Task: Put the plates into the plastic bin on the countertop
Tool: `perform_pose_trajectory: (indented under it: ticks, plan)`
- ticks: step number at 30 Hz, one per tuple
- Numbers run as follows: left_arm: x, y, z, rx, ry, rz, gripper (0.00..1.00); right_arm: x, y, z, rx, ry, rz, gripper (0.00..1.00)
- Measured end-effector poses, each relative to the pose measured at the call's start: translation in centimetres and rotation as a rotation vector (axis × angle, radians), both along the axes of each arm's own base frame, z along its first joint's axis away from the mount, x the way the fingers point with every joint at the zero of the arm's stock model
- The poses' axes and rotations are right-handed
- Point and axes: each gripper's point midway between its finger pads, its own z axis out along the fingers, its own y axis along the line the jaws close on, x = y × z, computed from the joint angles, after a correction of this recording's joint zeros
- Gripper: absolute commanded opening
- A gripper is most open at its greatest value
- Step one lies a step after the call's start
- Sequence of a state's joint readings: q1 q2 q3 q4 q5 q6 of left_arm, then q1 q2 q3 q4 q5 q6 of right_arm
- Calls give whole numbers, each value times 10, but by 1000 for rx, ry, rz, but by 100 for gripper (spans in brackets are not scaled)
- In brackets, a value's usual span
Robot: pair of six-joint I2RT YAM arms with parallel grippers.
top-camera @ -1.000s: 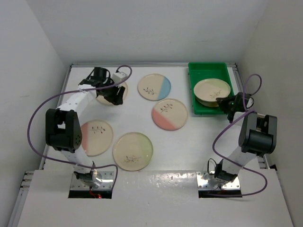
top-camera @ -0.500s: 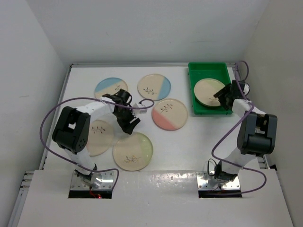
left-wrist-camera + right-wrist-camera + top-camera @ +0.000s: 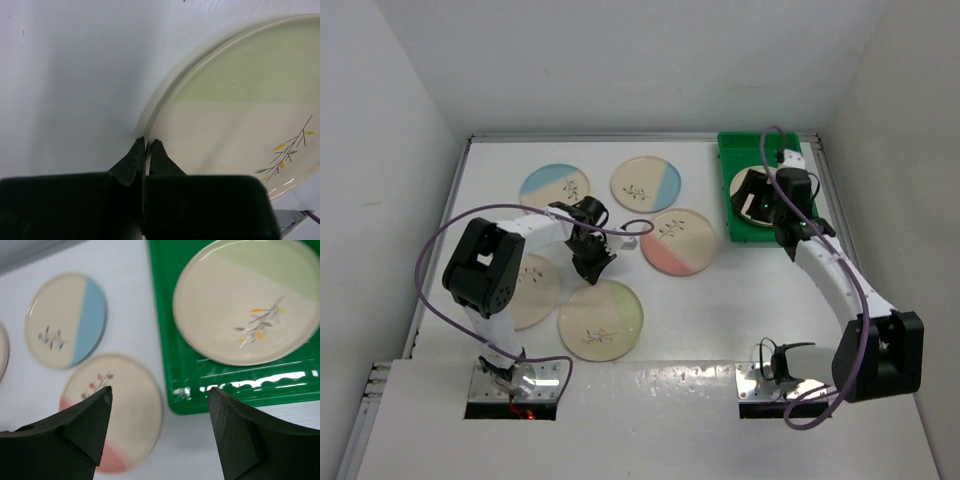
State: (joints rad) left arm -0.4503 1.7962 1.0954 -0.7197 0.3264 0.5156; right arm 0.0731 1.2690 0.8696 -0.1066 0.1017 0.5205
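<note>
1. Bare countertop (image 3: 720,320), 4 o'clock: I find a wide passage between the green-segment plate (image 3: 605,322) and the right arm (image 3: 830,275).
2. Strip between the pink-segment plate (image 3: 678,243) and the plastic bin (image 3: 724,190), 3 o'clock: narrow but open.
3. Far-left blue plate (image 3: 555,188) and blue-edged plate (image 3: 645,184), 10 to 12 o'clock: a slim gap between them.
4. Left arm (image 3: 520,228), 9 o'clock to centre: it blocks my way across.

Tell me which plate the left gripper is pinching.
The green-tinted plate on the countertop, nearest the arm bases: the left gripper is shut on its rim alone.
</note>
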Motion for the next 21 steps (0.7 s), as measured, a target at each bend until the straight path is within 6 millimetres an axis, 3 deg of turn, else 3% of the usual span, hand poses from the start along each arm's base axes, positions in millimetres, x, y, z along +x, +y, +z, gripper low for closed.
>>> perform_pose_trajectory:
  ticks: [2, 5, 9, 12, 14, 16, 18, 19, 21]
  plan:
    - [0, -1, 2, -12, 12, 1, 0, -10, 27, -7, 3, 19, 131, 80]
    - [1, -1, 4, -32, 27, 10, 0, -32, 89, -31, 40, 93, 421, 80]
    - [10, -8, 16, -65, 2, 11, 0, -89, 182, -82, 112, 267, 818, 80]
    - [25, -16, 42, -113, -79, 6, 0, -132, 228, -118, 190, 398, 1013, 80]
    - [33, -21, 61, -148, -138, 1, 0, -149, 243, -138, 264, 460, 1059, 80]
    - [37, -25, 75, -176, -182, -5, 0, -157, 250, -155, 343, 516, 1059, 72]
    - [39, -27, 80, -190, -196, -8, 0, -156, 263, -155, 439, 520, 1083, 62]
    - [39, -27, 80, -193, -197, -8, 0, -154, 268, -155, 465, 517, 1086, 45]
    - [39, -27, 79, -193, -199, -7, 0, -157, 278, -158, 508, 522, 1099, 24]
